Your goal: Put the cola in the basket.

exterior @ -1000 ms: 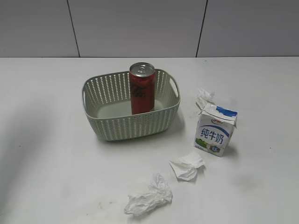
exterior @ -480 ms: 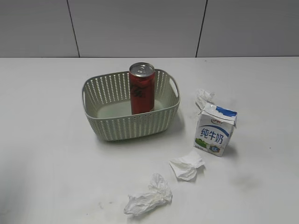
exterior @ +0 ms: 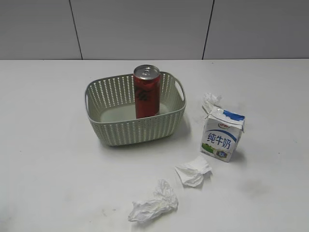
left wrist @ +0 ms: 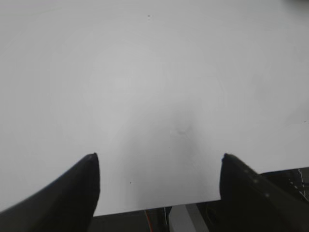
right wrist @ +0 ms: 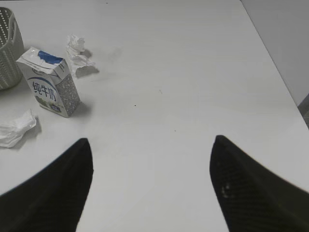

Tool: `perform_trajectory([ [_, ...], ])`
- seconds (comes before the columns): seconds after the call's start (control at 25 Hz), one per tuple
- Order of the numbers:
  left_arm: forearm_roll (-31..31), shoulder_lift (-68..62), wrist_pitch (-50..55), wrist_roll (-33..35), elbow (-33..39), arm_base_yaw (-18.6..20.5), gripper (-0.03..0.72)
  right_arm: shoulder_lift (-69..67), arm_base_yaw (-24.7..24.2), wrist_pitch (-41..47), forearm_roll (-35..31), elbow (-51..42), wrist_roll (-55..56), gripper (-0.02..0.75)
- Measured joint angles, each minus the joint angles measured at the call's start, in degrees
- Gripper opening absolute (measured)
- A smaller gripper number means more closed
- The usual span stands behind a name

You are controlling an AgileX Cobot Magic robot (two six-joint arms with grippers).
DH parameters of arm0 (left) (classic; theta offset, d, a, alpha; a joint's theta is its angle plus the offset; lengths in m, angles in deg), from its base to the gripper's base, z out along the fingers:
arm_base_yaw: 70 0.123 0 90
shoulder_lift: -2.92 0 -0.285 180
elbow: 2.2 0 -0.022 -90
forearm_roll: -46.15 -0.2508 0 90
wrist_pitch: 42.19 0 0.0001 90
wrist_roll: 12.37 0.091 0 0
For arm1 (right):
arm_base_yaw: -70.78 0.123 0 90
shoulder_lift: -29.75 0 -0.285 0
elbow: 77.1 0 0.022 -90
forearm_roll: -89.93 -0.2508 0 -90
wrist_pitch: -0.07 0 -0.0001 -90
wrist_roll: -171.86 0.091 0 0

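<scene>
The red cola can stands upright inside the pale green basket at the middle of the white table in the exterior view. The basket's edge also shows at the left of the right wrist view. Neither arm shows in the exterior view. My left gripper is open and empty over bare table near its edge. My right gripper is open and empty over the table, to the right of the milk carton.
A white-and-blue milk carton stands right of the basket, also in the right wrist view. Crumpled tissues lie behind the carton, in front of it and near the front edge. A grey tiled wall stands behind.
A faint shadow at the lower left of the table has faded away. The can, basket and other objects have not moved.
</scene>
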Motion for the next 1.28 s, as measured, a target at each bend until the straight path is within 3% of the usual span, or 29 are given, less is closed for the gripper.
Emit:
perform_trajectory([
  [0.12, 0.0, 5.9, -0.2, 0.0, 2.7, 0.0, 0.589, 0.0, 0.0, 0.0, 0.0, 0.0, 0.0, 0.571],
  [0.68, 0.0, 29.0, -0.3, 0.0, 3.0, 0.0, 0.589, 0.0, 0.0, 0.0, 0.0, 0.0, 0.0, 0.571],
  [1.28, -0.3, 42.5, -0.1, 0.0, 3.1, 0.0, 0.589, 0.0, 0.0, 0.0, 0.0, 0.0, 0.0, 0.571],
])
